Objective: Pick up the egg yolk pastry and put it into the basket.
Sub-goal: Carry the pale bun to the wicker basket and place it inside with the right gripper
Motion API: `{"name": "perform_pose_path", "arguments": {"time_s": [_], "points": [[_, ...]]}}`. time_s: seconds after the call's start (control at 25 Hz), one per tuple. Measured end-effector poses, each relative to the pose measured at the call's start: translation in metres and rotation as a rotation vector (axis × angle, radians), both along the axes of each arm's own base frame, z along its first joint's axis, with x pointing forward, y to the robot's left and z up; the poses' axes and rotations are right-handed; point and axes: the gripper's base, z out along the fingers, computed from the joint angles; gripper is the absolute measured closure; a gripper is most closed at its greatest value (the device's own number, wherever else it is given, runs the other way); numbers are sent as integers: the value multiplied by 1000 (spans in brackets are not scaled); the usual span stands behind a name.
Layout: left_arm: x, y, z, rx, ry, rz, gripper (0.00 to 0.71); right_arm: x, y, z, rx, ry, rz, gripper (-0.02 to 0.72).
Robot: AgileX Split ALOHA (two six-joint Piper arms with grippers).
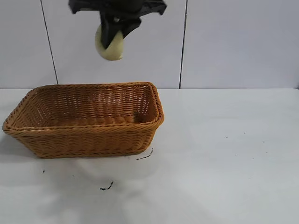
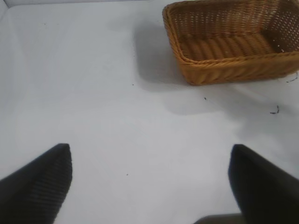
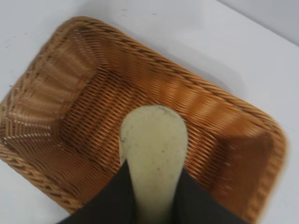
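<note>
left claw (image 2: pixel 149 182) spread, basket (image 2: pixel 224 70) well beyond

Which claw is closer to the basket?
The right claw. It hangs right above the basket, holding the pastry. The left claw is open, off over bare table, away from the basket.

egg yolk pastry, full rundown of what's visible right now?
The egg yolk pastry is a small, pale yellow-cream, smooth rounded lump with faint dark specks in the right wrist view. It is off the table, clamped between the dark fingers of the right gripper, which hide its upper part. It hangs high over the basket, above the woven floor, and touches only the gripper. The left gripper is open, away over bare table.
</note>
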Motion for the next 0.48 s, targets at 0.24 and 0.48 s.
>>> {"name": "perform_pose_path", "arguments": {"time_s": [0.24,0.48], "points": [[0,0,0,0,0,0,17,15,21,-66,-13,15,10,595],[0,0,0,0,0,0,17,21,26,-112,-51,58,10,559]]}}
